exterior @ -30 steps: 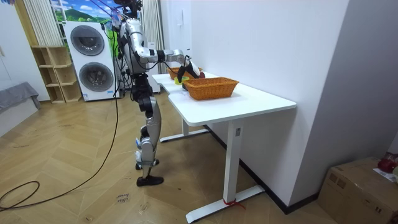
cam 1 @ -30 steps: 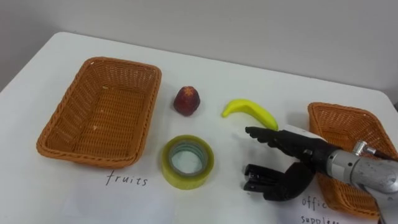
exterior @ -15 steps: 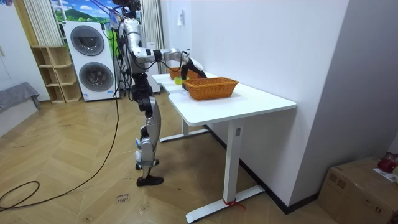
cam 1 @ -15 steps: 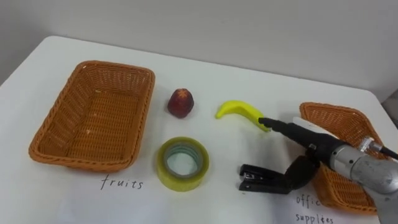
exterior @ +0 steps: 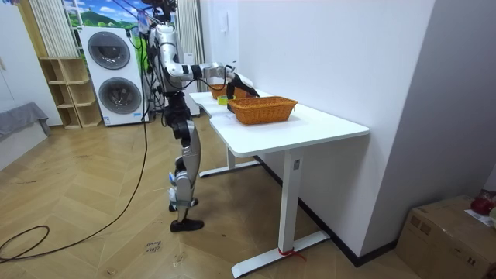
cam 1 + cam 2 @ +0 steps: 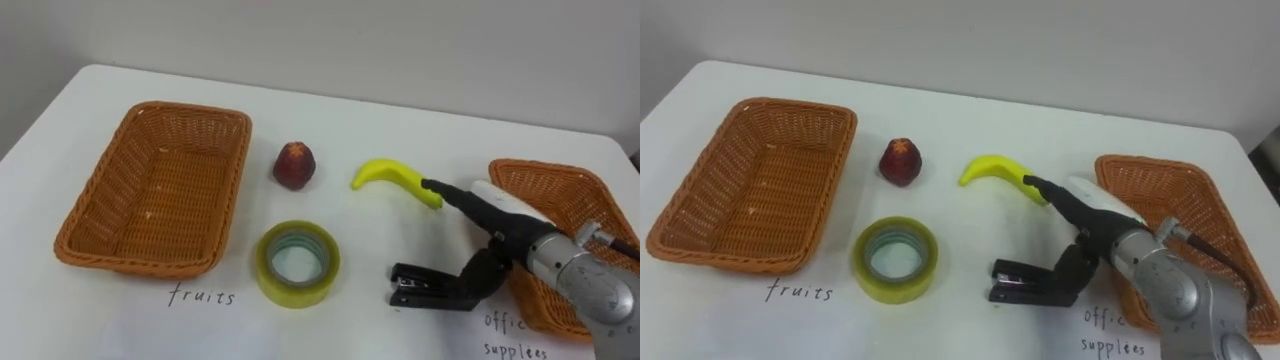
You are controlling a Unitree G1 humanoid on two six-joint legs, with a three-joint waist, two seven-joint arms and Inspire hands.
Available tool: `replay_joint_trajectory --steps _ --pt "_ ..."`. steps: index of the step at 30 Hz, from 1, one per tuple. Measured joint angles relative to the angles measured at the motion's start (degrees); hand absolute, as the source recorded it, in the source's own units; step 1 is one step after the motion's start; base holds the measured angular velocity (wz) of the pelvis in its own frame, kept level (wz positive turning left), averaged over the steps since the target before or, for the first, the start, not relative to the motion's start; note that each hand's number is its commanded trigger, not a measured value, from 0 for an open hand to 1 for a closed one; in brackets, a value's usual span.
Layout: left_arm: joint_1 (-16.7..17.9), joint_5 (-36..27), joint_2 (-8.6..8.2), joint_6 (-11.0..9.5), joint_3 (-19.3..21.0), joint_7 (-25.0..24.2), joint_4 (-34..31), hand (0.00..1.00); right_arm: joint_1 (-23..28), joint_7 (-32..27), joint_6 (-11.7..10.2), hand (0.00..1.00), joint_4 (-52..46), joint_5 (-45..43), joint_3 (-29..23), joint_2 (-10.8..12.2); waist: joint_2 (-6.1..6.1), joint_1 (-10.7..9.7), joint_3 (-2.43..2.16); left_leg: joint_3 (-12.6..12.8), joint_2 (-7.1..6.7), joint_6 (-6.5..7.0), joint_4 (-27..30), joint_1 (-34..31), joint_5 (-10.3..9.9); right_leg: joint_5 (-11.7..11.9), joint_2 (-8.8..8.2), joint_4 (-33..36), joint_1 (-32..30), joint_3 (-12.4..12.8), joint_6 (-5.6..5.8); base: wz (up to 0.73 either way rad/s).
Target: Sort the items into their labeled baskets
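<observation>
Since a second ago the right hand point(image 6: 497, 228) has turned edge-on and reached forward, baring the stapler point(image 6: 422, 288).
Its fingers point(image 6: 445, 192) lie straight, unclosed, tips at the banana point(image 6: 395, 178); the thumb touches the stapler's 3 o'clock end. Tape point(image 6: 297, 262) lies at the stapler's 9 o'clock, the red fruit point(image 6: 295, 165) at the tape's 12. The fruit basket point(image 6: 120, 170) is at 9 o'clock on the table point(image 6: 330, 120) and the office basket point(image 6: 570, 190) at 3.

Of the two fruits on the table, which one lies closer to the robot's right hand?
The yellow banana: the straight fingers of the right hand point right at its end, while the red fruit lies farther left, nearer the left basket.
</observation>
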Motion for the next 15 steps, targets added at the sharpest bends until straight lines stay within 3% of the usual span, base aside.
replay_joint_trajectory --steps 6,15 --pt "-0.2 0.0 -0.37 0.0 -0.7 -0.2 -0.6 0.0 -0.1 0.0 0.1 0.0 -0.1 0.2 1.3 0.9 -0.63 0.8 0.01 0.1 0.09 0.0 0.0 0.0 0.0 0.0 0.16 0.0 -0.3 0.8 0.0 -0.01" --pt "-0.4 -0.1 -1.39 -0.1 -0.7 -0.1 -1.7 0.0 -0.1 0.1 0.4 0.0 -0.2 0.2 1.3 1.5 -0.63 1.5 0.02 0.1 0.06 -0.01 -0.4 -0.1 0.0 0.0 0.19 0.0 -0.4 0.7 0.0 0.0"
